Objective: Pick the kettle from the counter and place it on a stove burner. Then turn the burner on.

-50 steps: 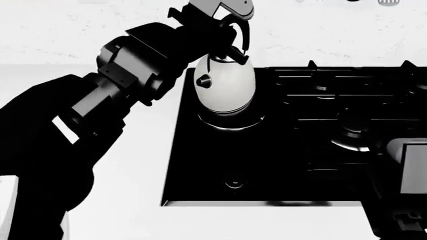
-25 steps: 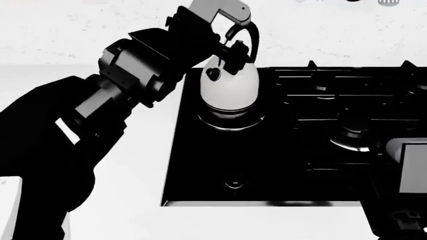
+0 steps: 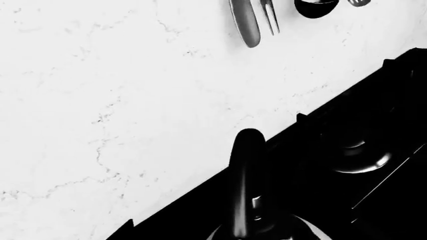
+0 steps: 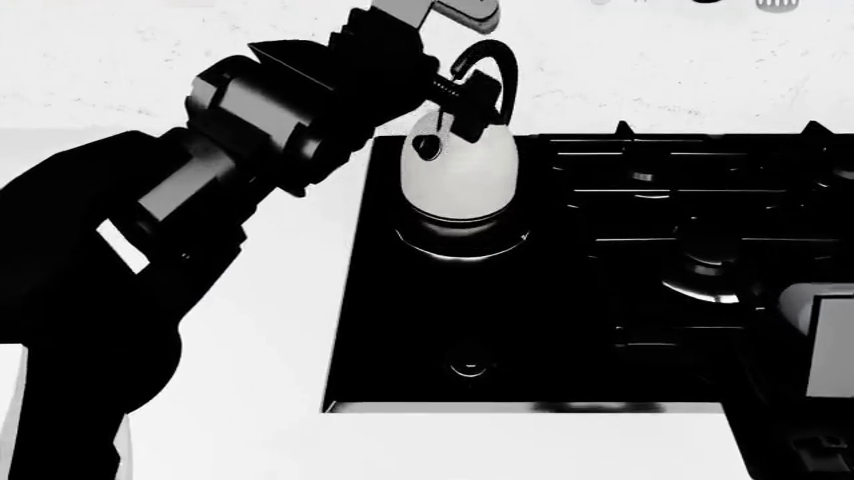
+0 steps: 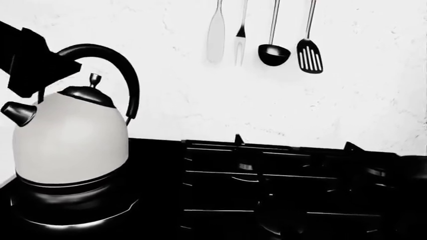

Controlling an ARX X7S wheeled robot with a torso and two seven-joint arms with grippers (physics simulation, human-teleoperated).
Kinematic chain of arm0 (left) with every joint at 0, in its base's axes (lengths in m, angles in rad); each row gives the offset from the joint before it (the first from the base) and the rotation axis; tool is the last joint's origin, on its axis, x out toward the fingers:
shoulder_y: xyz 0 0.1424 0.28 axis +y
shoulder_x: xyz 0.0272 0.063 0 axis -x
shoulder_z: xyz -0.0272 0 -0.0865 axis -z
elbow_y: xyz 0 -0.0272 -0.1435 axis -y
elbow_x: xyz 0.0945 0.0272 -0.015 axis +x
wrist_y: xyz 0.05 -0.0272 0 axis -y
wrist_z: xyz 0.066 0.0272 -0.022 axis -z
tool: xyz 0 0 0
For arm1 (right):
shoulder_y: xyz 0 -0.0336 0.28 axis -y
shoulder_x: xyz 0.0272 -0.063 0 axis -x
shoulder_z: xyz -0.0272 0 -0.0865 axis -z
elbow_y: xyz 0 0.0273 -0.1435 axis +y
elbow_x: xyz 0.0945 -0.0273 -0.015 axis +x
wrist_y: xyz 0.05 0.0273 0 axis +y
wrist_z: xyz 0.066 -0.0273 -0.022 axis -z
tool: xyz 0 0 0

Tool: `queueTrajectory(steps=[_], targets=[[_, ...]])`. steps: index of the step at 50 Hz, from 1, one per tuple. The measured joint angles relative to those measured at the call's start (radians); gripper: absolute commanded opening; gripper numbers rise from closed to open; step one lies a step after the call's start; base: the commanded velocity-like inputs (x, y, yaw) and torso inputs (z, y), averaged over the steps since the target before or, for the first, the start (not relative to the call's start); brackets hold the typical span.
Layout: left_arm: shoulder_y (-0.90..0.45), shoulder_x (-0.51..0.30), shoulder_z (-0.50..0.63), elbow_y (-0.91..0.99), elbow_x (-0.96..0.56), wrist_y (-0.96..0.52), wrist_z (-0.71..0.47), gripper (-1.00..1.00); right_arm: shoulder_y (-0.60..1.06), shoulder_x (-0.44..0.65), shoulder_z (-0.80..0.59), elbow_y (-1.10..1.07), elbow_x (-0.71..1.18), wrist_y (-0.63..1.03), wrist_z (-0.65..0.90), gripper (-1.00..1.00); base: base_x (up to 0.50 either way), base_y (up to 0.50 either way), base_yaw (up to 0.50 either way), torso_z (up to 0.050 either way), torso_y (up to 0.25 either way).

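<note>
While the kettle (image 4: 459, 172) is sitting upright on the far-left burner (image 4: 463, 240) of the stove (image 4: 574, 330), the left gripper (image 4: 454, 100) is hanging at the top of its arched handle (image 5: 113, 62); whether those fingers are gripping or parted, I cannot tell. Utensils (image 5: 267, 37) are hanging on the far wall. At the near right, the right gripper (image 4: 821, 350) is peeking in, its jaws out of sight.
</note>
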Motion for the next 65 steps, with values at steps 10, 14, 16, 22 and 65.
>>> queueTrajectory(steps=[10, 14, 16, 22, 65], targets=[[-0.056, -0.026, 0.008, 0.071, -0.036, -0.026, -0.041, 1.0, -0.052, 0.02, 0.028, -0.048, -0.001, -0.028, 0.023, 1.0, 0.0, 0.0, 0.0, 0.0, 0.0], [-0.071, -0.091, 0.004, 0.203, -0.06, -0.053, -0.111, 1.0, -0.074, 0.031, 0.042, -0.068, 0.0, -0.04, 0.033, 1.0, 0.0, 0.0, 0.0, 0.0, 0.0], [-0.078, -0.131, -0.003, 0.279, -0.077, -0.065, -0.154, 1.0, -0.078, 0.035, 0.045, -0.077, 0.003, -0.043, 0.038, 1.0, 0.0, 0.0, 0.0, 0.0, 0.0], [-0.092, -0.29, -0.048, 0.557, -0.142, -0.08, -0.297, 1.0, -0.071, 0.044, 0.048, -0.099, 0.017, -0.04, 0.054, 1.0, 0.0, 0.0, 0.0, 0.0, 0.0], [-0.08, -1.385, 0.244, 2.065, 0.103, 0.407, -1.0, 1.0, 0.156, 0.043, -0.222, -0.158, 0.177, -0.061, 0.12, 1.0, 0.0, 0.0, 0.0, 0.0, 0.0]])
